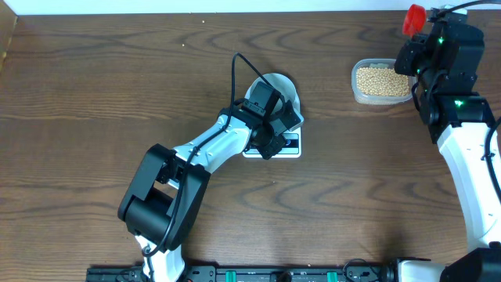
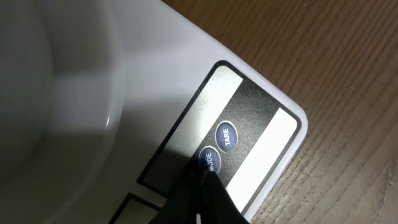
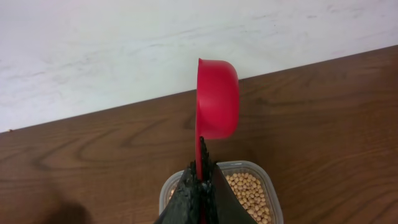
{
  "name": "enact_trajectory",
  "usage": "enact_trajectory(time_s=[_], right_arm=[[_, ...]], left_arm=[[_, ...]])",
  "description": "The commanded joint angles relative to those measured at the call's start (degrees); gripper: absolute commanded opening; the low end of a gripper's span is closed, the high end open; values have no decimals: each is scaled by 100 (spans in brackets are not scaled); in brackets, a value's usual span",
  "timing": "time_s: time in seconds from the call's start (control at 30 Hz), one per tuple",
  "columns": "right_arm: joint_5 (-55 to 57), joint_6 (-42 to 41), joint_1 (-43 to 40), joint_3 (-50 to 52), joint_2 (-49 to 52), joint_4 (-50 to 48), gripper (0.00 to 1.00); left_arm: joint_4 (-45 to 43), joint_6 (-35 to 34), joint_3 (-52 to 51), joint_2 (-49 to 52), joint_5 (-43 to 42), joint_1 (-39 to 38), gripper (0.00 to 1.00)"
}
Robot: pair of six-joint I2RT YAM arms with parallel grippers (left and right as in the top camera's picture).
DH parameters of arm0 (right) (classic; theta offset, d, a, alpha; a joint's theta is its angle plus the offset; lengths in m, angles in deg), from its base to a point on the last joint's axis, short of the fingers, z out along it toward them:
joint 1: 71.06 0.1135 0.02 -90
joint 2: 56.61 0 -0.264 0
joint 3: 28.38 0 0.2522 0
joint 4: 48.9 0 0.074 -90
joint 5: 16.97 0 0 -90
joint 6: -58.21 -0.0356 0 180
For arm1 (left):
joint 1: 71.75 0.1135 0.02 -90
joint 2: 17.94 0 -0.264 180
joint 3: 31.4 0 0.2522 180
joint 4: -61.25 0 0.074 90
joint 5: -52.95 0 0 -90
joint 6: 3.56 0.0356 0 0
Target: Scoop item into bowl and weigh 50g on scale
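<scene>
Judging by how things lie, we are only setting up, and no scooping shows yet. The bowl (image 2: 56,93) sits on the scale (image 2: 186,68) near the middle of the bench. Our left gripper (image 2: 202,177), fingers pinched together on nothing, has its tip on the MODE button (image 2: 209,160), just beside TARE (image 2: 226,136). The display is cut off, so we cannot read it.

Our right gripper (image 3: 200,186) is clamped on the handle of the red scoop (image 3: 217,99), cup upward, above the tub (image 3: 261,171) by the far right corner. The beans (image 3: 249,190) all seem to lie in that tub. What we see of the bowl holds none, though the arm hides most of it. Zeroing, scooping, pouring and trimming to 50g are all left to do.
</scene>
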Motion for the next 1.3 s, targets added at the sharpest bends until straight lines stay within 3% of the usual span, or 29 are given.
enact_trajectory(time_s=[0.0,0.6,1.27], right_arm=[[68,90,-28,-114,-20,33,1],[68,90,-28,-114,-20,63,1],[70,116,-28,-114,-20,61,1]], left_arm=[[31,-31,-37,396,105,24,7],[17,-33,-35,350,103,24,7],[365,-33,-35,-1270,81,24,7]])
